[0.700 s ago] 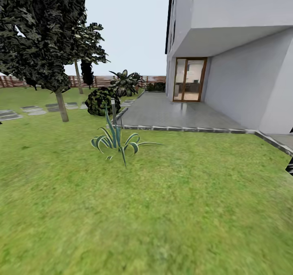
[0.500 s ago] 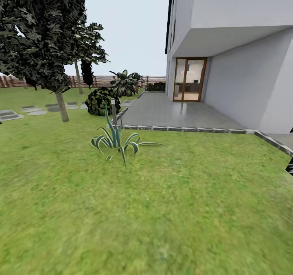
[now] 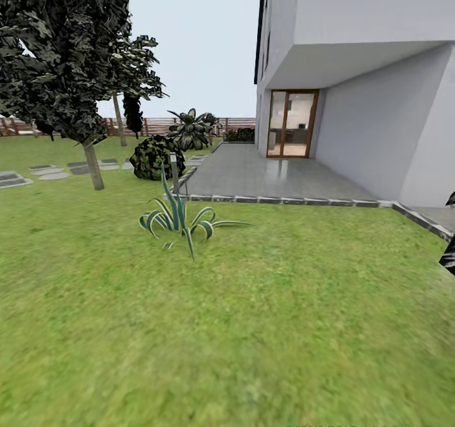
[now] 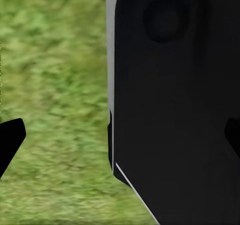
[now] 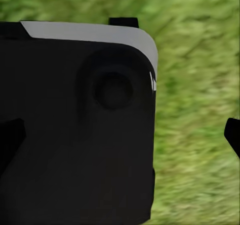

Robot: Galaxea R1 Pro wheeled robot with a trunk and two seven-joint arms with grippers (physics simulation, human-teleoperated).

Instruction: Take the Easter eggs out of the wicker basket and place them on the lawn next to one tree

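Note:
The lawn (image 3: 284, 326) spreads wide in the head view. The Easter eggs and the wicker basket are out of view. A thin-trunked tree (image 3: 93, 164) with a dark crown stands at the far left of the grass. In the left wrist view my left gripper (image 4: 120, 135) is open, its dark fingertips (image 4: 10, 140) far apart over grass (image 4: 55, 60), with a black part of the robot's body (image 4: 175, 110) behind. In the right wrist view my right gripper (image 5: 120, 137) is open too, nothing between its fingertips (image 5: 232, 135), above grass (image 5: 200, 60).
A spiky striped plant (image 3: 180, 218) grows mid-lawn. Behind it are a dark bush (image 3: 155, 157), stepping stones (image 3: 44, 173) and a wooden fence (image 3: 158, 125). A grey paved patio (image 3: 272, 177) with a stone kerb leads to the white house (image 3: 366, 66). A dark plant leaf (image 3: 448, 256) is at the right edge.
The whole head picture has shifted slightly, so the camera moved a little. A bit more of the dark plant leaf shows at the right edge.

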